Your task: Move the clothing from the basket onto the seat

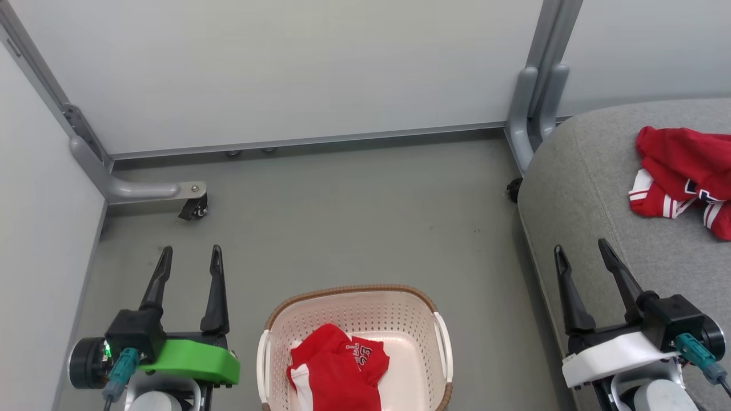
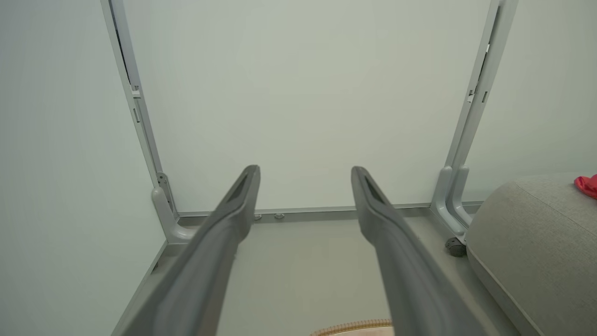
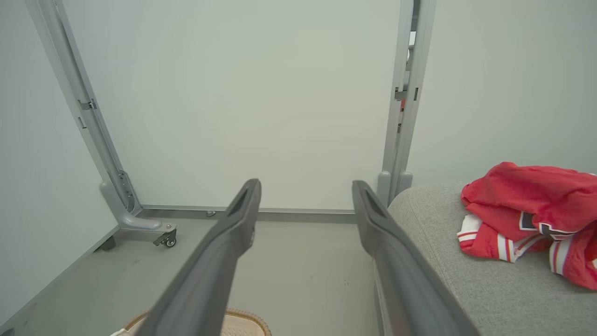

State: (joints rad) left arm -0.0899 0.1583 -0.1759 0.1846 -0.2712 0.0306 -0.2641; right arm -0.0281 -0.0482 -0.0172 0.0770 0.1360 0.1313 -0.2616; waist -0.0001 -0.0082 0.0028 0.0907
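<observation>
- Pale partition panels [image 1: 274, 68] on grey frame posts [image 1: 534, 103] wall in a grey floor [image 1: 354, 217], where a two-armed robot faces a laundry job.
- The left gripper [image 1: 191, 251] sits at the lower left of the head view. Its two dark fingers [image 1: 155, 285] are spread wide and grasp nothing, with the tips over the floor.
- The right gripper [image 1: 580, 246], at the lower right, is splayed just as wide and is equally empty-handed. In the head view its fingers overlap the edge of the seat [image 1: 594, 188].
- Between the two grippers, back from the fingertips and closer to the left one, the cream basket [image 1: 354, 289] stands on the floor. A red garment [image 1: 331, 371] with a white panel and small white lettering lies crumpled in the side nearer the left gripper.
- Beyond the right fingertips and off to their right, a second red garment [image 1: 682, 165] with white striped trim lies bunched on the grey seat, well apart from the fingers.
- Just ahead of the left fingertips, a small caster [image 1: 197, 208] sits under the foot of the frame.
</observation>
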